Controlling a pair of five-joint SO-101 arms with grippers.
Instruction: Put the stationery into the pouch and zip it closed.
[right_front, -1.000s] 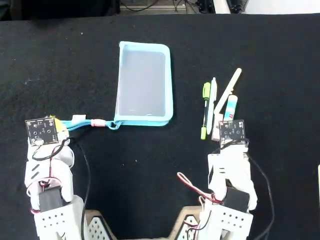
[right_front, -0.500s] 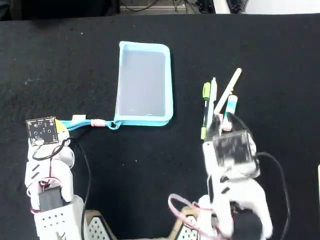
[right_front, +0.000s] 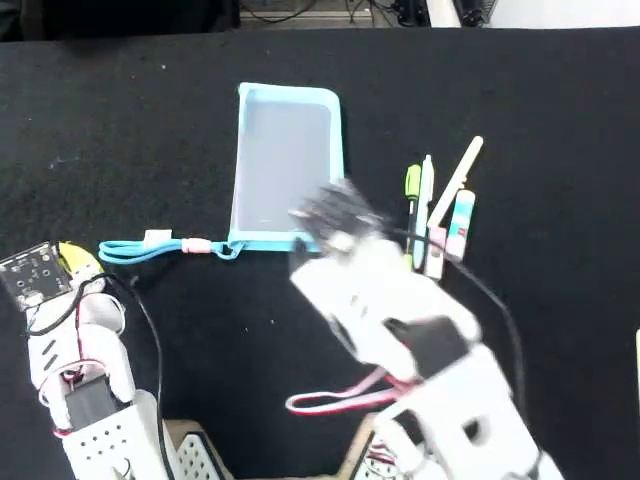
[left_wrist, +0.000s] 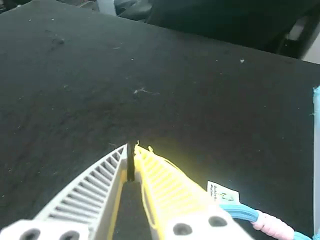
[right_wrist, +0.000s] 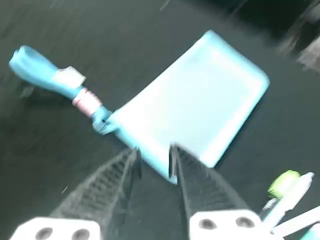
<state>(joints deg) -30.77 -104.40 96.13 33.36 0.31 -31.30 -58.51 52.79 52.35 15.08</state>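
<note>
The light blue pouch (right_front: 288, 165) lies flat on the black worktop (right_front: 150, 120), its blue strap (right_front: 160, 246) trailing from one corner toward the left arm. The stationery (right_front: 440, 205) rests outside the pouch, near its side away from the strap: a green pen (right_front: 412, 183), a white pen (right_front: 426, 190), a pale stick (right_front: 462, 172) and a glue stick (right_front: 461, 215), packed close together and partly covered by the right arm.

The right end effector (right_wrist: 154, 152) hangs over the pouch's edge near the strap corner, its fingers a little apart and gripping nothing; whether it touches the pouch I cannot tell. The pouch edge passes between the two fingertips in the right wrist view.

The left end effector (left_wrist: 132, 149) sits low over bare worktop with its white and yellow fingers brought together, empty. The strap's free end, with its white tag, lies just beside the yellow finger
</note>
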